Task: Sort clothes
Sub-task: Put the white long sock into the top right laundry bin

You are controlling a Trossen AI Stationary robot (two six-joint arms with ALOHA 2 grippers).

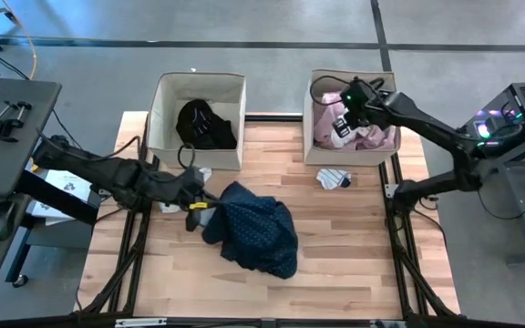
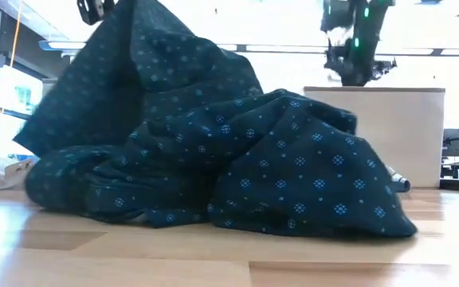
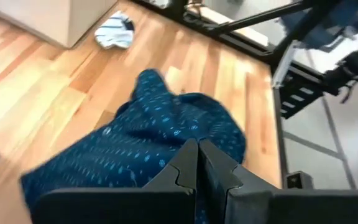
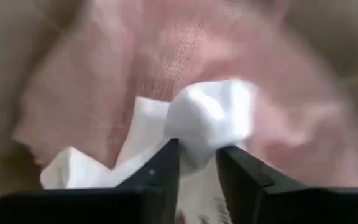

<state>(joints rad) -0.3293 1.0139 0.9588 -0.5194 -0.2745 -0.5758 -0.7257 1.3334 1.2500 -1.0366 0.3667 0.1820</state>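
Sorting by colour, judging from the two boxes: darks going into the left box (image 1: 164,114), lights into the right box (image 1: 318,137)

Left gripper (image 1: 196,206) pinching the near-left edge of the navy dotted dress (image 1: 261,233), fingers (image 3: 185,167) clenched tight on the cloth, lifting one corner high so the rest trails on the table (image 1: 335,264) in front of the left box; probably being gathered this way so the bulk can be dragged toward the black garment (image 1: 205,125) already lying inside that box

Right gripper (image 1: 347,102) hanging over the right box, well away from the left box, grasping a wad of white cloth (image 4: 207,118) between its fingers (image 4: 160,171), directly above the pink shirt (image 1: 372,137) filling that box; held there most likely for dropping onto the pale pile

Striped socks (image 1: 334,178) lying loose on the table, just in front of the right box and well right of the left box, not yet sorted

Small white item (image 1: 203,173) resting against the front of the left box, too small to identify
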